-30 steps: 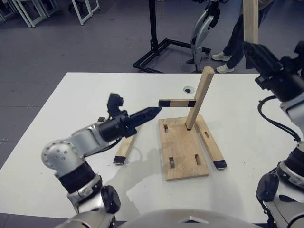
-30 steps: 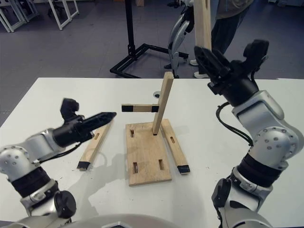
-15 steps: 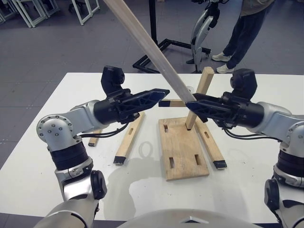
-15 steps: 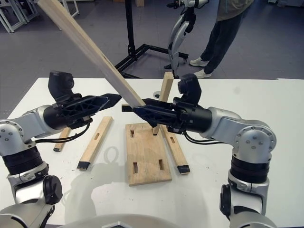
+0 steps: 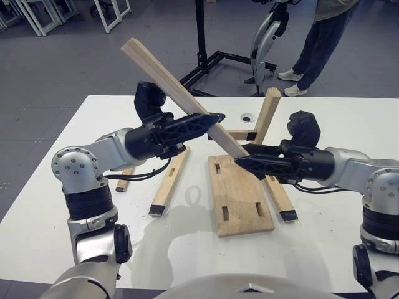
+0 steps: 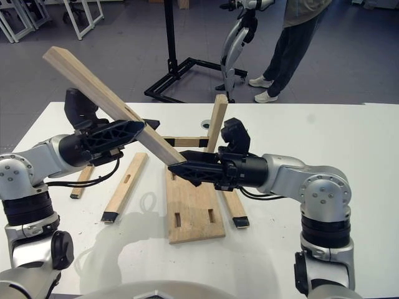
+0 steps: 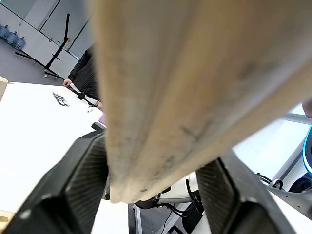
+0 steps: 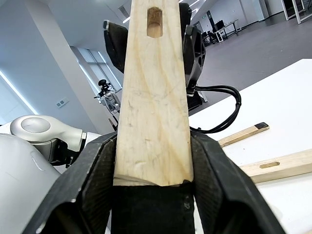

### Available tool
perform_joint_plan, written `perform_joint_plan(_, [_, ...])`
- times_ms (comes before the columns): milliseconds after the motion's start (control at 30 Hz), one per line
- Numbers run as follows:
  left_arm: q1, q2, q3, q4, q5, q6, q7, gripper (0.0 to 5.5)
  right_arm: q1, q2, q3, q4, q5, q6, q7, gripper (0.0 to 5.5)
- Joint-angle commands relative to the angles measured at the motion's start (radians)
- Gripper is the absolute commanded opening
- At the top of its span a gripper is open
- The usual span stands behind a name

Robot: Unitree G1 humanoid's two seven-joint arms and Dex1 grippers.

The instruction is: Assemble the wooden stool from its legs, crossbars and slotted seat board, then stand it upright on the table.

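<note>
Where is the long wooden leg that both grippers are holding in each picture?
Left eye view: the wooden leg slants from upper left down to centre.
Right eye view: same slant, left of centre.
Left wrist view: close up, down the middle.
Right wrist view: up the middle, slot near its top.
Shared landmark: the left gripper clamped on the leg.

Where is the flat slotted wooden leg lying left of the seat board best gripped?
Probably at mid-length, from straight above, with the fingers closing across the narrow width of the flat slotted wooden leg. It lies flat on the white table, so only its long side edges are free, and the pale wooden seat board lies clear of it.
</note>
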Motion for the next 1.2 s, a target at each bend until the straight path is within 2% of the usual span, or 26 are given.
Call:
perform_joint_plan(33, [0.008,0.017,-0.017,0.008,-0.039,-0.024,0.018,2.41,-0.009,-0.015,0.006,-0.008,0.003,-0.009,0.007,2.06])
perform_joint_plan(133, [0.013,0.021,-0.03,0.001,-0.055,-0.038,0.031,2.4,-0.014,-0.012,0.005,0.003,-0.006,-0.01,-0.034,2.06])
perform_joint_plan(167, [0.017,0.026,-0.033,-0.002,-0.058,-0.04,0.032,2.39,-0.018,-0.011,0.005,0.012,-0.014,-0.009,-0.053,2.44])
perform_joint_plan(333, [0.031,0.043,-0.023,0.015,-0.105,-0.076,0.045,2.25,-0.021,-0.041,-0.021,0.026,-0.03,-0.013,-0.082,3.48])
perform_joint_plan(433, [0.052,0.067,-0.005,0.027,-0.076,-0.099,0.038,2.24,0.03,-0.154,-0.09,-0.018,0.012,0.02,-0.008,4.08])
perform_joint_plan(500, [0.071,0.091,0.016,0.033,-0.049,-0.121,0.027,2.04,0.087,-0.237,-0.124,-0.063,0.003,0.029,0.059,4.54])
perform_joint_plan(567, [0.086,0.122,0.044,0.031,-0.033,-0.142,0.009,2.04,0.144,-0.269,-0.101,-0.08,-0.137,-0.002,-0.039,4.58])
perform_joint_plan(633, [0.103,0.151,0.072,0.017,-0.028,-0.161,-0.002,2.04,0.208,-0.242,-0.038,-0.119,-0.317,-0.015,-0.246,4.58])
perform_joint_plan(700, [0.125,0.165,0.091,-0.005,-0.038,-0.172,0.002,2.04,0.27,-0.16,0.001,-0.188,-0.388,0.007,-0.423,4.58])
perform_joint_plan(800, [0.149,0.165,0.097,-0.041,-0.065,-0.192,0.023,2.04,0.391,-0.005,0.034,-0.298,-0.352,0.071,-0.628,4.58])
perform_joint_plan(933, [0.176,0.157,0.086,-0.068,-0.081,-0.212,0.051,2.04,0.429,0.055,0.008,-0.331,-0.294,0.111,-0.718,4.58])
perform_joint_plan(1200, [0.182,0.159,0.059,-0.085,-0.107,-0.243,0.096,2.04,0.585,0.055,0.034,-0.317,-0.343,0.108,-0.732,4.58])
